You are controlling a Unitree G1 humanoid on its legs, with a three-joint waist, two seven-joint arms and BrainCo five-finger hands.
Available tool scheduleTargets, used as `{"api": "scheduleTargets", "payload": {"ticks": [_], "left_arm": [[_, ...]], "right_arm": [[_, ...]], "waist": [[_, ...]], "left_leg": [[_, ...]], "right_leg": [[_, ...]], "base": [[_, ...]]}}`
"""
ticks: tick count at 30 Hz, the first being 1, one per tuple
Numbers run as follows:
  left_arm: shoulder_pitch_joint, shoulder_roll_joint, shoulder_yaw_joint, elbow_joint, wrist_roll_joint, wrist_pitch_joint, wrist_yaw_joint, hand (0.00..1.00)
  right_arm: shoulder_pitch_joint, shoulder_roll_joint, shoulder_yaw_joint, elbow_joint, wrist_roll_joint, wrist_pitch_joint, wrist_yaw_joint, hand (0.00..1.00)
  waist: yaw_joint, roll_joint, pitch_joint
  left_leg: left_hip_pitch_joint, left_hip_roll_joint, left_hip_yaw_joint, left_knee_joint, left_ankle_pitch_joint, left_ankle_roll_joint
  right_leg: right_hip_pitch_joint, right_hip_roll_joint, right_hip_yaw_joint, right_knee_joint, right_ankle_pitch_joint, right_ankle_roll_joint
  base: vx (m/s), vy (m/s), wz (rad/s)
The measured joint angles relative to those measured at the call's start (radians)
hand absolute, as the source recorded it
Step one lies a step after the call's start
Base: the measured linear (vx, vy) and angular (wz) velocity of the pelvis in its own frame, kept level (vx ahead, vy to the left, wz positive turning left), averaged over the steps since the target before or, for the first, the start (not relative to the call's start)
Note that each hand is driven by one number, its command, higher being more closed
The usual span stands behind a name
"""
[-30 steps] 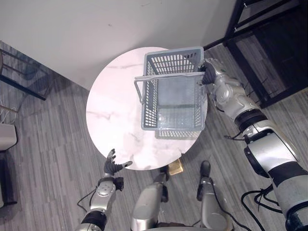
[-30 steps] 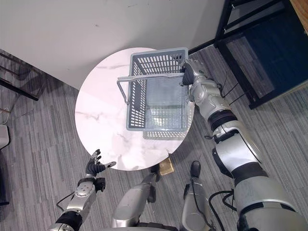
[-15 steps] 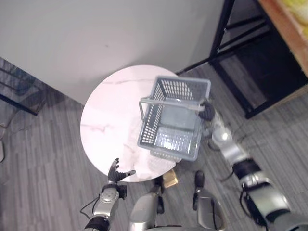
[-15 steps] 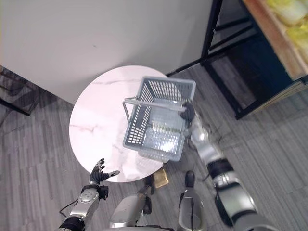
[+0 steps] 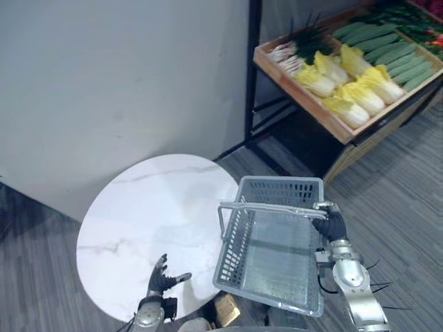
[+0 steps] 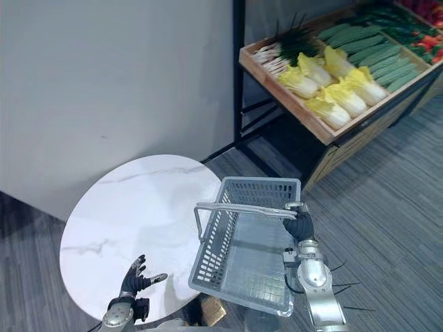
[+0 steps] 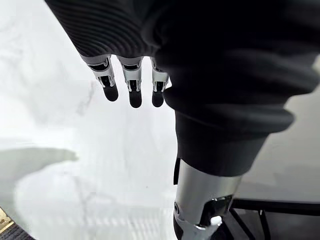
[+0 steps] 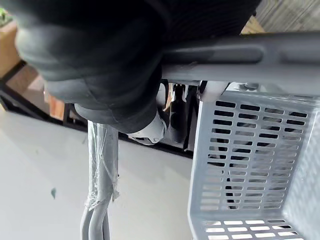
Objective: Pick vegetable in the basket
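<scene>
In the left eye view the grey basket [image 5: 280,182] sits low and right of centre. It is empty and hangs by its handle [image 5: 266,208] from the right hand [image 5: 331,225], whose fingers are curled round the handle's right end. The basket overlaps the right edge of the round white desk [image 5: 138,214] and looks lifted clear of it. The vegetables are well apart from it, in the upper right. Pale cabbages [image 5: 354,95], cucumbers [image 5: 387,57] and spring onions [image 5: 299,47] lie on a sloping wooden shelf [image 5: 299,102]. The left hand [image 5: 160,282] is at the bottom left, fingers spread above the desk's near edge and holding nothing.

The right eye view tells the same story: the basket's floor is bare, the right hand [image 6: 299,226] is wrapped on the handle, and the shelf is far up the frame.

In the left wrist view the straight fingers [image 7: 132,92] hang over the marble top with the thumb apart and nothing between them.

In the right wrist view the handle's bar [image 8: 250,55] runs under the hand's dark cover, with the basket's slotted wall [image 8: 250,150] just beyond.

I take the step in hand to be carrying the basket over to the shelf. The grip sits at the handle's end rather than its middle, so the basket will want to tip. A firm hold and a level, unhurried carry should suit. It should stop just beside the shelf's lower edge, clear of the black frame [image 5: 253,83], so the free left hand can reach a cabbage.
</scene>
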State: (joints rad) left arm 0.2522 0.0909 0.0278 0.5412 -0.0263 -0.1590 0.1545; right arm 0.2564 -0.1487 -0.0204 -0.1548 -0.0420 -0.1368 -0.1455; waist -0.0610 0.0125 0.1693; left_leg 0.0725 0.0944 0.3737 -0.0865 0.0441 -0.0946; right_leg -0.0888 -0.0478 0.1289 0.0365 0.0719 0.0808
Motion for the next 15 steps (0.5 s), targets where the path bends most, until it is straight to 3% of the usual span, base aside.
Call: {"api": "scheduleTargets", "payload": {"ticks": [2, 3, 4, 5, 6, 7, 8, 10, 12, 14, 15], "left_arm": [[0.000, 0.006, 0.020, -0.047, 0.000, 0.000, 0.001, 0.00], [-0.012, 0.010, 0.023, -0.083, -0.001, 0.000, 0.003, 0.00], [-0.019, 0.007, 0.022, -0.106, -0.001, 0.000, 0.002, 0.00], [-0.033, -0.001, 0.024, -0.134, -0.001, -0.005, 0.003, 0.00], [-0.041, -0.001, 0.023, -0.141, -0.001, -0.004, 0.003, 0.00], [-0.049, 0.000, 0.022, -0.153, -0.001, -0.004, 0.002, 0.00], [-0.045, 0.000, 0.023, -0.168, -0.001, -0.004, 0.002, 0.00], [-0.043, 0.007, 0.026, -0.173, -0.001, -0.002, 0.003, 0.00], [-0.040, -0.023, 0.028, -0.174, -0.002, 0.000, 0.004, 0.00], [-0.034, -0.057, 0.028, -0.175, -0.013, 0.000, 0.006, 0.00], [-0.033, -0.061, 0.027, -0.175, -0.019, 0.000, 0.006, 0.00]], "right_arm": [[0.009, 0.036, -0.002, -0.033, 0.026, -0.010, 0.000, 1.00], [0.013, 0.054, -0.008, -0.046, 0.037, -0.011, -0.004, 1.00], [0.016, 0.063, -0.017, -0.047, 0.044, -0.011, -0.004, 1.00], [0.011, 0.065, -0.023, -0.048, 0.052, -0.012, -0.008, 1.00], [0.012, 0.065, -0.025, -0.053, 0.051, -0.017, -0.009, 1.00], [0.030, 0.066, -0.036, -0.060, 0.052, -0.018, -0.010, 1.00], [0.048, 0.067, -0.047, -0.058, 0.054, -0.018, -0.011, 1.00], [0.051, 0.065, -0.058, -0.050, 0.063, -0.018, -0.011, 1.00], [0.034, 0.062, -0.075, -0.018, 0.071, -0.017, -0.022, 1.00], [0.025, 0.065, -0.099, 0.008, 0.088, -0.015, -0.034, 1.00], [0.021, 0.062, -0.102, 0.021, 0.097, -0.014, -0.035, 1.00]], "waist": [[0.017, -0.031, 0.014], [0.017, -0.050, 0.024], [0.018, -0.050, 0.020], [0.024, -0.027, 0.031], [0.020, -0.030, 0.029], [0.020, -0.030, 0.029], [0.025, -0.052, 0.015], [0.024, -0.079, -0.001], [0.046, -0.050, 0.000], [0.079, -0.037, 0.000], [0.076, -0.034, 0.002]], "left_leg": [[-0.044, 0.016, 0.036, 0.071, -0.039, 0.002], [-0.075, 0.029, 0.047, 0.137, -0.069, 0.017], [-0.098, 0.046, 0.056, 0.166, -0.076, 0.028], [-0.116, 0.077, 0.054, 0.179, -0.082, 0.035], [-0.126, 0.087, 0.054, 0.185, -0.080, 0.038], [-0.129, 0.087, 0.041, 0.197, -0.077, 0.042], [-0.144, 0.075, 0.021, 0.209, -0.071, 0.041], [-0.188, 0.059, -0.015, 0.241, -0.043, 0.011], [-0.202, 0.074, -0.024, 0.211, -0.018, 0.029], [-0.259, 0.099, -0.013, 0.234, 0.013, -0.003], [-0.277, 0.105, -0.016, 0.239, 0.020, -0.006]], "right_leg": [[-0.022, 0.004, 0.024, 0.004, 0.016, 0.010], [-0.028, 0.003, 0.030, 0.001, 0.025, 0.038], [-0.027, 0.001, 0.025, -0.021, 0.014, 0.119], [-0.080, 0.007, -0.026, 0.138, -0.038, 0.065], [-0.103, 0.003, -0.047, 0.270, -0.091, 0.016], [-0.104, -0.030, -0.066, 0.466, -0.196, -0.001], [-0.073, -0.078, -0.070, 0.592, -0.245, 0.015], [-0.039, -0.088, -0.064, 0.592, -0.268, 0.033], [-0.017, -0.068, -0.076, 0.489, -0.277, 0.048], [0.029, -0.053, -0.103, 0.318, -0.310, 0.028], [0.033, -0.048, -0.106, 0.287, -0.312, 0.023]], "base": [[-0.07, -0.004, -0.55], [-0.10, -0.029, -0.22], [-0.10, -0.033, -0.18], [-0.08, -0.011, 0.00], [-0.03, -0.032, 0.29], [0.00, -0.090, 0.54], [0.01, -0.138, 0.59], [-0.06, -0.181, 0.52], [-0.09, -0.115, 0.11], [-0.13, -0.150, -0.21], [-0.14, -0.112, -0.03]]}}
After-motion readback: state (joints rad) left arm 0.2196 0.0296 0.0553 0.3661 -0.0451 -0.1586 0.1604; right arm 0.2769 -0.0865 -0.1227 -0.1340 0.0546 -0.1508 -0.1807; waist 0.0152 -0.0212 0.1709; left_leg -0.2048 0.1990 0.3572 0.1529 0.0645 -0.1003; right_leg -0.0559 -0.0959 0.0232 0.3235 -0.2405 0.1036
